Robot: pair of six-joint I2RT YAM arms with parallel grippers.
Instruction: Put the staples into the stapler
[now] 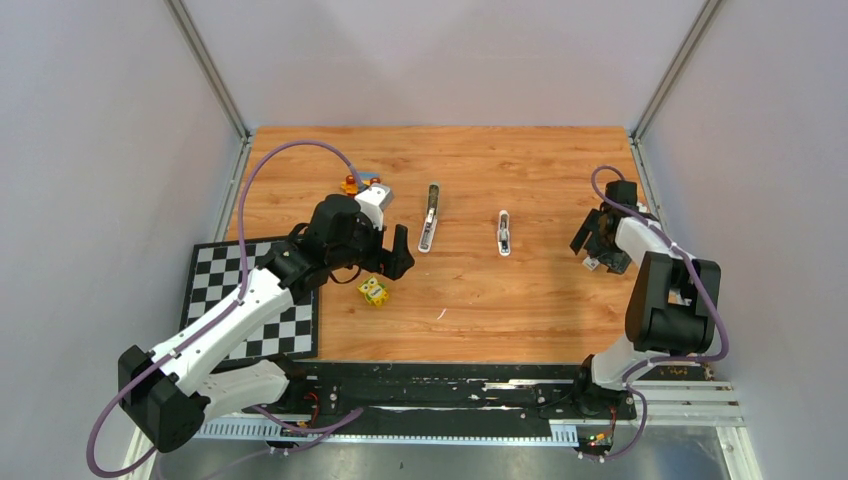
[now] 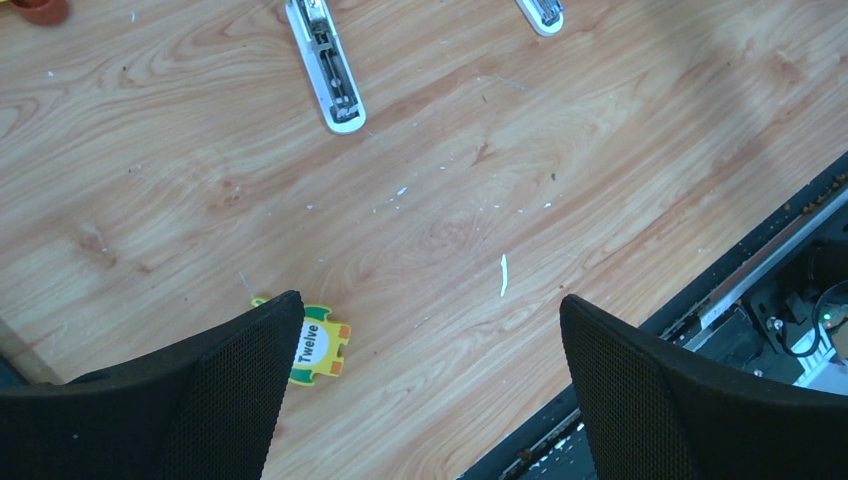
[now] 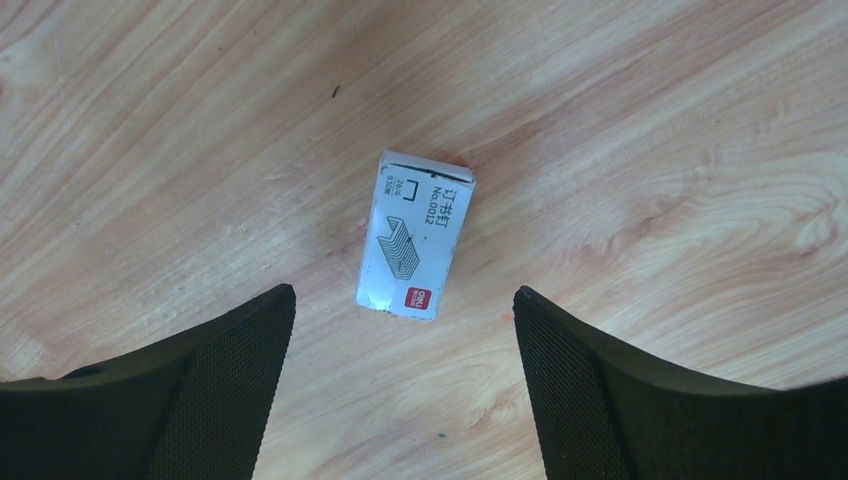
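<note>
Left end effector open, stapler well ahead

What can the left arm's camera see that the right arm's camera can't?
Only the left wrist view shows an opened white stapler, the tip of a second white piece, a yellow toy marked Twelve, and a black rail. Only the right wrist view shows a small white box lying flat. Both show the wooden table and an open, empty tool: the left tool and the right tool.
</note>
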